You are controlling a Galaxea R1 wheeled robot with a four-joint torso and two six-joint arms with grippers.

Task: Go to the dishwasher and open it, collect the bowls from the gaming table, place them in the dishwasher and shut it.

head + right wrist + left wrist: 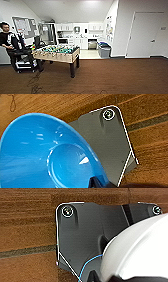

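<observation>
1. Blue bowl [50, 156] sits huge against my right wrist camera; whether the gripper holds it, I can't tell.
2. Left gripper's state: I can't tell either.
3. Dishwasher [92, 44] is far ahead, beyond the foosball table [58, 53].

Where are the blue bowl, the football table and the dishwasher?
Bright blue plastic bowl [47, 156]: right wrist view, inner wall.
Wooden table-football table [65, 58]: head view, end panel.
Stainless steel dishwasher [92, 44]: head view, front.

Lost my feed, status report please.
Blue bowl large at right wrist, grasp unconfirmed. Dishwasher far ahead in kitchen. Foosball table left of path, grey bin near kitchen entry.
</observation>
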